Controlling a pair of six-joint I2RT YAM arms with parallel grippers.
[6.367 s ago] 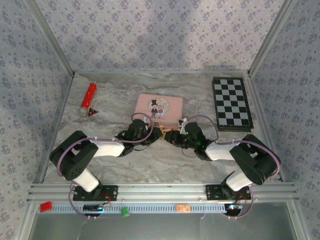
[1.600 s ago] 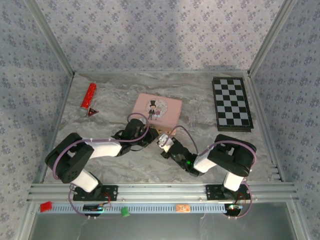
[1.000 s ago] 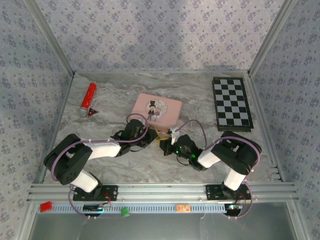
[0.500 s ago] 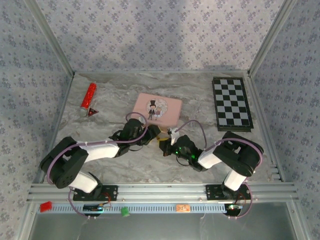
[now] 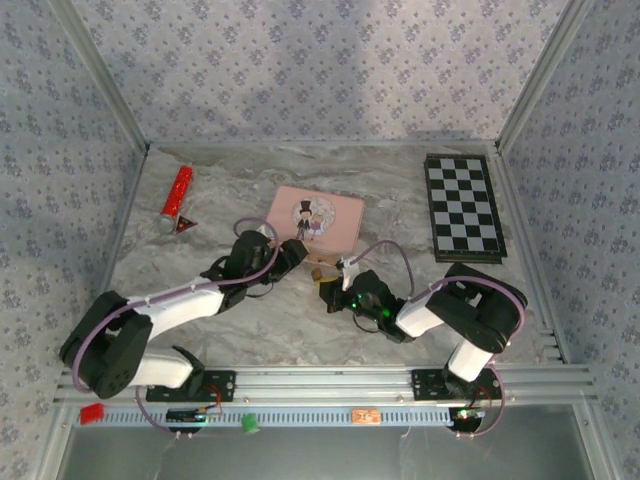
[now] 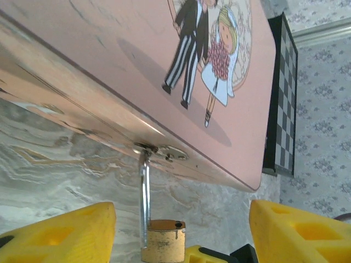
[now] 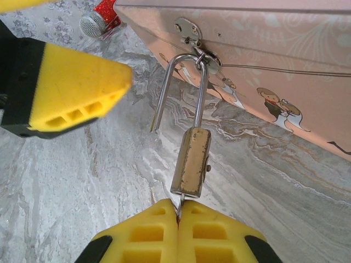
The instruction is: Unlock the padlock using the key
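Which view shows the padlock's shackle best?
The right wrist view: the padlock shows whole, its shackle open, one leg free, the other through the pink tin's hasp, key in the fingers below. The left wrist view shows the body top and one leg; the top view, a small brass speck.

No legible text, brand, number or sign on any surface: the pink tin (image 5: 315, 218) bears a bride-and-groom picture without lettering, the padlock (image 7: 191, 164) no readable stamp.
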